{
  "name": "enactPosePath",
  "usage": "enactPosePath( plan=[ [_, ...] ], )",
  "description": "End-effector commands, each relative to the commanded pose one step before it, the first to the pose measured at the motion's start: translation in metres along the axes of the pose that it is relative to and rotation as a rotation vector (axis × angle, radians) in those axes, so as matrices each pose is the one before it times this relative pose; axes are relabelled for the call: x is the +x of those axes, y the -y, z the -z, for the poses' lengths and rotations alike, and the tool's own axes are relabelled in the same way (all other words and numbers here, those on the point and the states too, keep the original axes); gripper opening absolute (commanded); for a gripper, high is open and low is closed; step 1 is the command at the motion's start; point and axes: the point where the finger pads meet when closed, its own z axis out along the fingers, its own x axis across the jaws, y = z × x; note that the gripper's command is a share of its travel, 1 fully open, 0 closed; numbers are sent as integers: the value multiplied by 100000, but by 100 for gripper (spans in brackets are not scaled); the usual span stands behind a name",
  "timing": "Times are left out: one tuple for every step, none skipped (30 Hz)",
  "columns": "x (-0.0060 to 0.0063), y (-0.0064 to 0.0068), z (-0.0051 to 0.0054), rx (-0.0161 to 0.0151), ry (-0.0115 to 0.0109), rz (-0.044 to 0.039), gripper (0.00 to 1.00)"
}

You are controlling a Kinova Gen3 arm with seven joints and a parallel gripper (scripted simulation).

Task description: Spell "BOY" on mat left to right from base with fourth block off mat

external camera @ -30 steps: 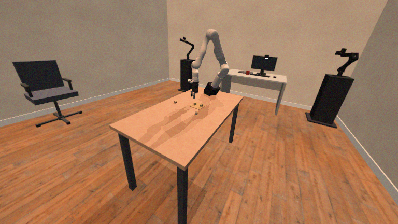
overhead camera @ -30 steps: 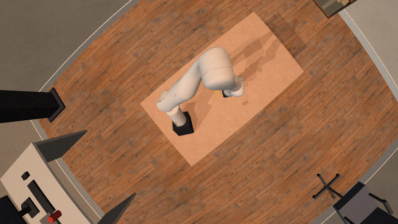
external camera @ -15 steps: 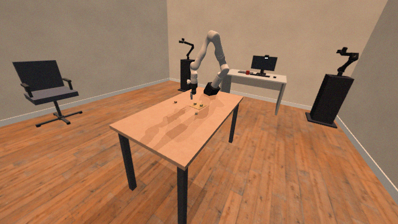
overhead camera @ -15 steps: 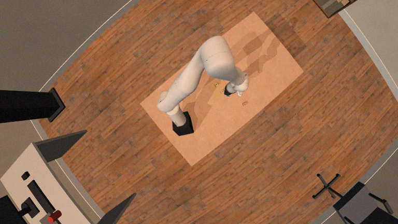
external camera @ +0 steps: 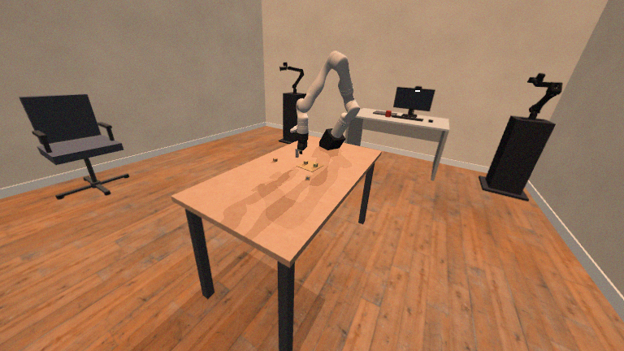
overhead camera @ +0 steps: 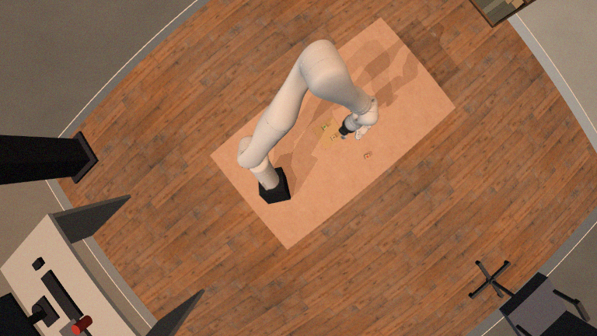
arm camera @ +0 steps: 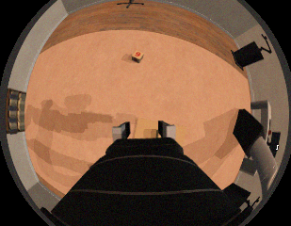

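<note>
Overhead, the white arm (overhead camera: pixel 281 107) (external camera: pixel 340 71) (arm camera: pixel 264 162) arches from its black base (overhead camera: pixel 284 184) (external camera: pixel 331 140) (arm camera: pixel 248 127) to the gripper (overhead camera: pixel 343 137) (external camera: pixel 298 153) (arm camera: pixel 144 127), just right of the center of the frame. The gripper is released, its two fingers spread wide with nothing between them; in the exterior view it hangs above the table (overhead camera: pixel 299 226) (external camera: pixel 220 205) (arm camera: pixel 183 71), just upper left of the mat.

The thin yellowish mat (overhead camera: pixel 327 143) (external camera: pixel 310 169) (arm camera: pixel 145 123) lies flat near the middle of the top view. Two blocks rest on it, near each other: a green-marked block (overhead camera: pixel 324 127) (external camera: pixel 315 165) toward its upper part in that view, and a pale block (overhead camera: pixel 333 137) (external camera: pixel 305 162) to the lower right, its letter too small to read for certain. A red-marked block (overhead camera: pixel 367 155) (external camera: pixel 275 159) (arm camera: pixel 137 56) sits on the table, off the mat, lower right of it in the top view and at the upper middle of the wrist view. The fourth block (external camera: pixel 307 178) also stands on the table off the mat, just below it in the exterior view; its letter cannot be made out.
</note>
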Motion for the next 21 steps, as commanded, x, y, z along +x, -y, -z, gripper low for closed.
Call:
enactPosePath(
  plan=[
    [-1363,-1074,-173,428,-170,-5854,100],
    [-285,-174,37,44,80,-3947,100],
    [-283,-198,40,31,101,-3920,100],
    [-279,-222,42,17,120,-3889,100],
    [-274,-246,45,2,138,-3854,100],
    [-267,-270,47,-16,154,-3815,100],
    [-258,-292,49,-34,168,-3773,100],
    [-247,-314,51,-53,180,-3728,100],
    [0,0,0,0,0,0,100],
    [0,0,0,0,0,0,100],
    [-236,-334,53,-73,190,-3679,100],
    [-222,-353,54,-93,197,-3627,100],
    [-208,-371,56,-114,203,-3571,100],
    [-192,-388,57,-134,207,-3513,100],
    [-176,-402,58,-154,208,-3452,100],
    [-159,-416,58,-174,208,-3388,100],
    [-141,-427,59,-193,206,-3321,100],
    [-123,-436,59,-211,202,-3253,100],
    [-104,-444,59,-228,196,-3181,100],
    [-86,-450,59,-244,189,-3108,100],
    [-67,-454,59,-258,180,-3033,100]
  ],
)
